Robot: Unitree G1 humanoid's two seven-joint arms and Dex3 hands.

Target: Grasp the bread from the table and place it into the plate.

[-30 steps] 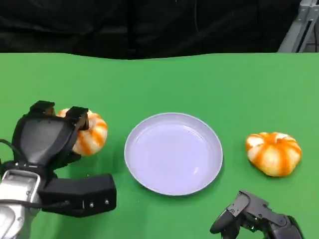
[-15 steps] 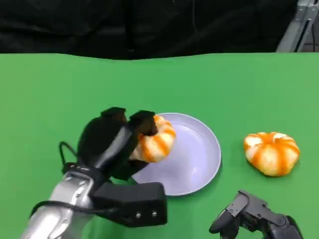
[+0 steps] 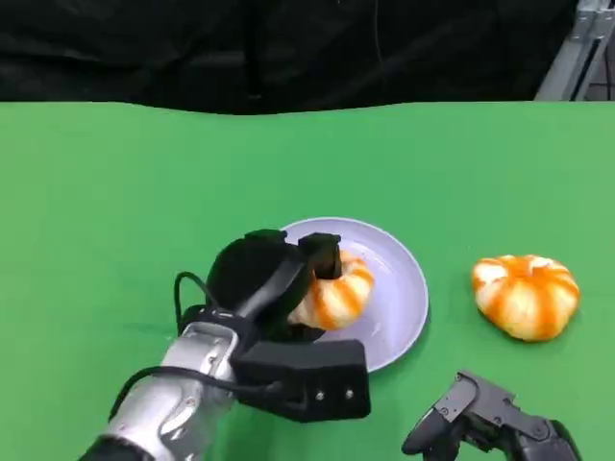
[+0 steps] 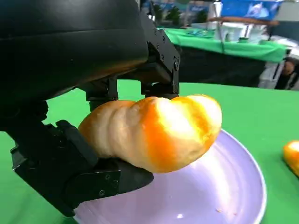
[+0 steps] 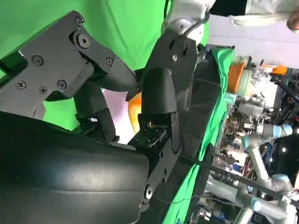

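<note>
Gripping the bread (image 3: 336,293) above the plate (image 3: 399,279), the left hand (image 3: 274,279) risks dropping it from height; it could roll onto the tabletop (image 3: 144,192).

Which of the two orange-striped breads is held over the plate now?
The bread gripped by the left robot hand, over the plate. The other bread lies untouched on the green table, right of the plate.

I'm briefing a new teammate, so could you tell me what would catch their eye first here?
First, the left hand holding an orange-striped bread over the lavender plate at the table's centre. Next, a second bread lying on the green cloth to the plate's right, beyond the right hand at the near edge.
</note>
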